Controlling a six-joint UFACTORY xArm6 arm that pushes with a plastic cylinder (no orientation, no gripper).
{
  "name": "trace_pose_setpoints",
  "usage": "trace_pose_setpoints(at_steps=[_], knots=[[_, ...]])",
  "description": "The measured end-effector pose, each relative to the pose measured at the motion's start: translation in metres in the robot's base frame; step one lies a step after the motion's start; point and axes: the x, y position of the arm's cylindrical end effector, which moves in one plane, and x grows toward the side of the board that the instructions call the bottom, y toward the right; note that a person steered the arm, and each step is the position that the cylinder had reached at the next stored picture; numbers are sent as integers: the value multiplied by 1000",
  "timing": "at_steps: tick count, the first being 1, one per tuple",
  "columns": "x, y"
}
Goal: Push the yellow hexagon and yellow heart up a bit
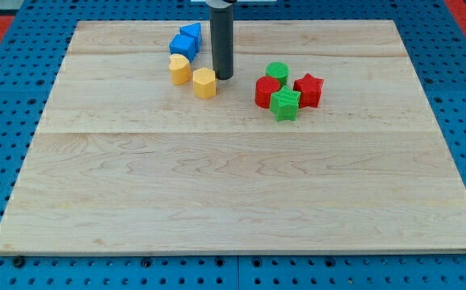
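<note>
The yellow hexagon [204, 83] lies on the wooden board near the view's top, left of centre. The yellow heart [179, 69] lies just to its upper left, close beside it. My tip [223, 76] stands on the board right next to the hexagon's upper right side, touching it or nearly so. The dark rod rises from there out of the view's top.
Two blue blocks [186, 40] sit just above the yellow heart. To the right is a cluster: a green round block [278, 72], a red block [267, 92], a red star [308, 89] and a green star [285, 104]. The board [233, 193] lies on a blue pegboard.
</note>
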Motion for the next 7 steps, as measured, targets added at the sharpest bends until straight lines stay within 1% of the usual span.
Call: trace_pose_setpoints(at_steps=[1,2,3,6,7], knots=[[15,7],[40,29],[46,36],[26,-39],[22,-47]])
